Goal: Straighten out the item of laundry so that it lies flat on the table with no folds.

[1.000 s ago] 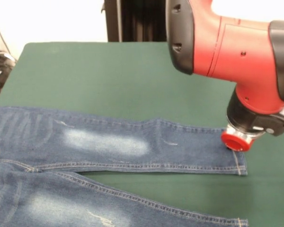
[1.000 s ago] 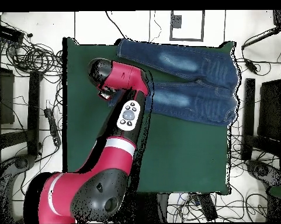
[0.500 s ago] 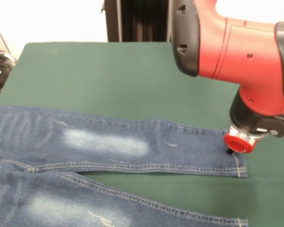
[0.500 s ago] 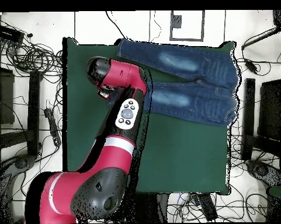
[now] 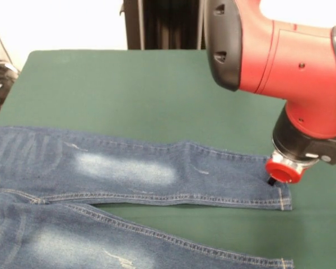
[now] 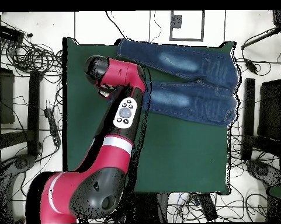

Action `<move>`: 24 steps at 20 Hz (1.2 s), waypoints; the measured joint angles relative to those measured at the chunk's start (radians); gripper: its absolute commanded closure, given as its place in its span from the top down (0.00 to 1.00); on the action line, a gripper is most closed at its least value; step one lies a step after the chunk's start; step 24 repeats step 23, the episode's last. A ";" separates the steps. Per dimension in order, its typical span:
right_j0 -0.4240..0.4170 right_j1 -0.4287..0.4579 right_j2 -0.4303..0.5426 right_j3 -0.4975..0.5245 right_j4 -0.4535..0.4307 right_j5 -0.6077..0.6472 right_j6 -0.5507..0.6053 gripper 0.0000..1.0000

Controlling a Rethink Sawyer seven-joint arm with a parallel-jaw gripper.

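Red arm (image 5: pixel 280 67) bent low, claw (image 5: pixel 271 180) pointing down, fingers barely visible

You're in a robotics lab — cable tangles (image 6: pixel 25 52) on the floor, black stands (image 6: pixel 34 111) ringing the green table (image 6: pixel 183 157).

the small pair of blue denim jeans (image 5: pixel 129 174) lies spread on the big rectangular table covered in dark green cloth (image 5: pixel 145 89), near its front edge. the red and black arm's gripper (image 5: pixel 271 180) sits right at one leg's cuff, front view's right side.
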 measured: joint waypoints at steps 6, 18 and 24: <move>0.001 0.008 -0.015 -0.011 0.001 -0.007 0.000 0.00; 0.001 0.009 -0.017 -0.013 0.001 -0.011 0.000 0.00; 0.007 0.001 -0.015 0.001 0.002 -0.012 0.000 0.00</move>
